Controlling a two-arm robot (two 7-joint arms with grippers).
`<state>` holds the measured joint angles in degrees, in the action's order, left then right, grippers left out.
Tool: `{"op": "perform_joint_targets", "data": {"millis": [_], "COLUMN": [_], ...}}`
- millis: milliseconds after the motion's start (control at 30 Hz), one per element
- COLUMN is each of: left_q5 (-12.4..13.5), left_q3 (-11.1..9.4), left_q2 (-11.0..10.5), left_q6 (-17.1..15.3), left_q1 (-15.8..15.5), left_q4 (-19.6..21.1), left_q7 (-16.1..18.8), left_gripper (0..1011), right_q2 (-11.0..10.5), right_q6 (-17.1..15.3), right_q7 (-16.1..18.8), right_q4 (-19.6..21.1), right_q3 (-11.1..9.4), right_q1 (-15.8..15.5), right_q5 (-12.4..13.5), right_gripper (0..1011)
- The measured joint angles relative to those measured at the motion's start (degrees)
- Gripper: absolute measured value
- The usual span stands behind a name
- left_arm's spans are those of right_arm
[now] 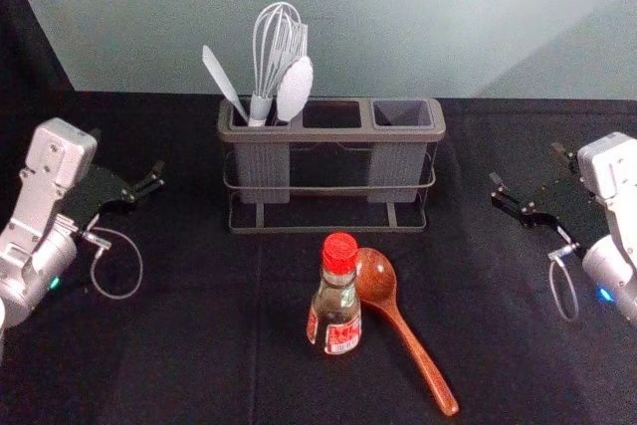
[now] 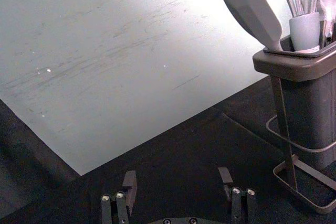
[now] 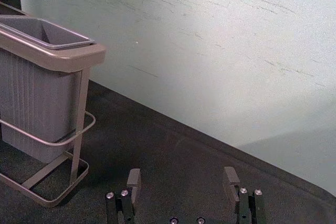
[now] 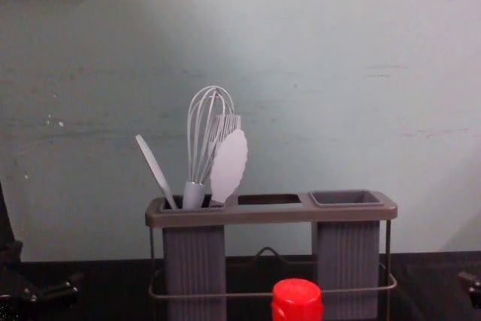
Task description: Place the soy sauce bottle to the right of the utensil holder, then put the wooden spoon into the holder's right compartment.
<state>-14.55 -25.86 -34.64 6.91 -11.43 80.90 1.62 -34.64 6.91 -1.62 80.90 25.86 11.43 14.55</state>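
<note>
Fingers of the left gripper (image 1: pixel 127 158) stand spread, well apart from each other, out past the left end of the holder. The right gripper (image 1: pixel 526 163) is spread just as wide, out past the holder's right end. Both hang over the black cloth (image 1: pixel 179 345).

Between the two arms, the soy sauce bottle (image 1: pixel 338 311) stands upright on the cloth, in front of the holder's middle, its red cap (image 1: pixel 339 253) on top. The wooden spoon (image 1: pixel 376 276) lies to the bottle's right, its bowl just beside the bottle; whether they touch, I cannot tell. Its handle slants away to the right, toward the robot.

Farther back stands the holder (image 1: pixel 328 133), a brown rack on a wire frame. Its left cup (image 1: pixel 262 171) holds a spatula (image 1: pixel 223 81) leaning out to the left, a whisk (image 1: pixel 261 108), a fork (image 4: pixel 234 121) and a white spoon (image 1: pixel 295 90). The right cup (image 1: pixel 396 171) is open at the top. Behind it all is a pale wall (image 1: pixel 398 7).
</note>
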Motion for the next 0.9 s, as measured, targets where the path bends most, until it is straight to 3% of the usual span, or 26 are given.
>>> {"op": "perform_joint_targets", "data": {"millis": [900], "left_q5": [0.0], "left_q3": [0.0], "left_q2": [0.0], "left_q6": [0.0], "left_q1": [0.0], "left_q4": [0.0], "left_q7": [0.0], "left_gripper": [1011], "right_q2": [0.0], "right_q6": [0.0], "right_q7": [0.0], "right_q4": [0.0], "right_q3": [0.0], "right_q1": [0.0], "right_q5": [0.0], "right_gripper": [1002]}}
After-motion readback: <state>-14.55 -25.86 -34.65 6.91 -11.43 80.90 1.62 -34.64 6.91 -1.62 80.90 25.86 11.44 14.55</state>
